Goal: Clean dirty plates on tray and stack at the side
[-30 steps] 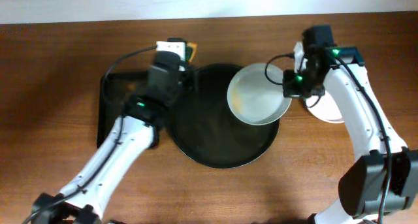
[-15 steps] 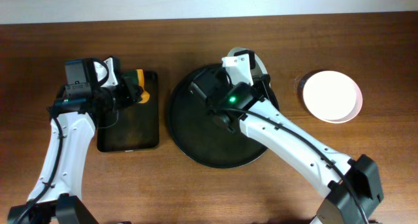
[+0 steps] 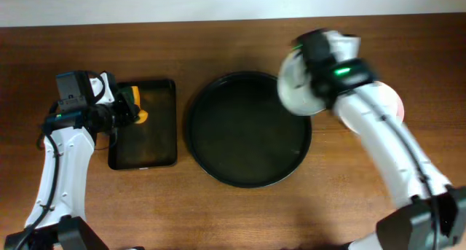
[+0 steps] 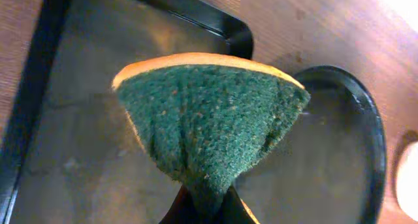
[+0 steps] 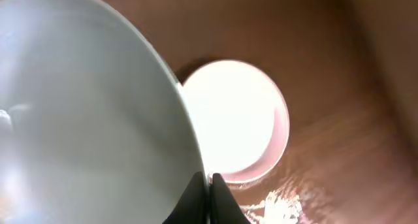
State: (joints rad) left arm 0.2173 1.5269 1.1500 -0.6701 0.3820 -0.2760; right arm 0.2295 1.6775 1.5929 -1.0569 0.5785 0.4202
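Observation:
My right gripper [image 5: 208,185] is shut on the rim of a white plate [image 5: 85,119] and holds it tilted in the air. From overhead the plate [image 3: 293,91] hangs over the right rim of the round black tray [image 3: 244,133], which holds nothing, with my right gripper [image 3: 314,90] at its right edge. Stacked white plates [image 5: 228,119] lie on the wood beyond the held plate, mostly hidden under my right arm from overhead [image 3: 398,104]. My left gripper [image 4: 206,208] is shut on a green and orange sponge [image 4: 209,119], which shows from overhead [image 3: 136,108] beside my left gripper [image 3: 124,108].
A smaller rectangular black tray [image 3: 149,144] lies left of the round tray, under the sponge; it also shows in the left wrist view [image 4: 59,119]. Bare wood tabletop [image 3: 240,213] surrounds both trays.
My right arm has swung from over the round tray towards the right, carrying the plate off the tray's middle. My left gripper with the sponge has drawn well to the left over the rectangular tray.

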